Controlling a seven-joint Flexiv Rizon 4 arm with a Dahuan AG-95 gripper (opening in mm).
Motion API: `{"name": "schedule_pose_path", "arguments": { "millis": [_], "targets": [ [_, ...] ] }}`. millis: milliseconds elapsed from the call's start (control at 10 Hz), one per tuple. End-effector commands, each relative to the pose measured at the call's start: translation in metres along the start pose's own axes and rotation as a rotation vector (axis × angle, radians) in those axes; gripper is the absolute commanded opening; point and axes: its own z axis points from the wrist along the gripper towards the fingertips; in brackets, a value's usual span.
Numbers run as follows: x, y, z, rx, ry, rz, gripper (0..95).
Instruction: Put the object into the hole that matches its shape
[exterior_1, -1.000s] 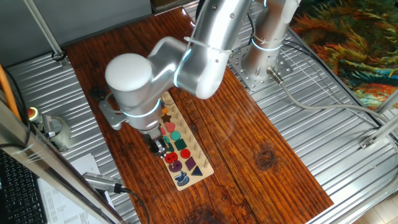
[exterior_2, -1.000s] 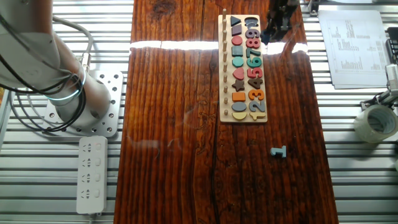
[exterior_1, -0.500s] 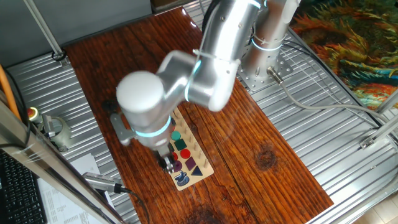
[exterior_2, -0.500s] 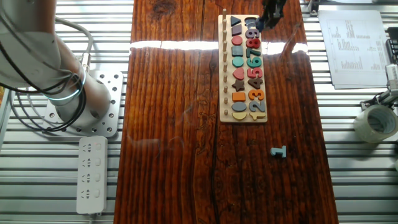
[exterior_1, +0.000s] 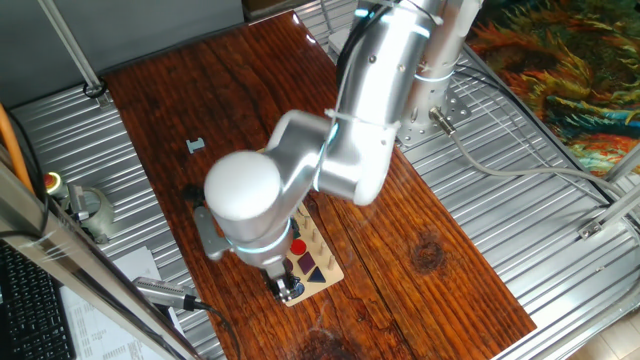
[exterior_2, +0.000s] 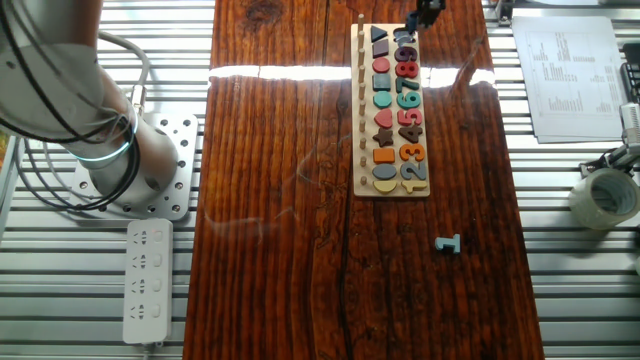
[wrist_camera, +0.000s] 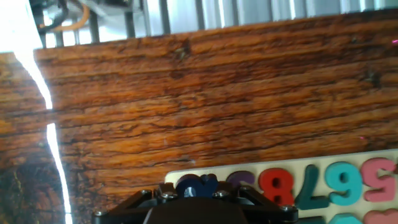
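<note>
My gripper holds the dark navy-blue piece over the near end of the wooden shape board. In the other fixed view it hangs over the top of the board, above the coloured numbers. My gripper hangs right over that end, its dark fingers around the piece. In the hand view the navy piece peeks out just above the black gripper, at the board's end. The fingertips are hidden, so their spacing does not show.
A smaller pale grey-blue piece lies loose on the wooden table, away from the board; it also shows in both fixed views. A tape roll, papers and a power strip lie off the table on the metal surface.
My gripper has moved along the board from beside its last rows to the near end. The navy piece has moved with it; the pale piece has not moved.
</note>
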Motion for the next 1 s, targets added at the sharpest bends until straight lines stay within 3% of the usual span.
{"name": "schedule_pose_path", "arguments": {
  "millis": [100, 1000],
  "targets": [
    [0.004, -0.003, 0.006, 0.000, -0.002, -0.007, 0.0],
    [0.006, 0.000, 0.031, 0.002, -0.027, 0.021, 0.0]
  ]
}}
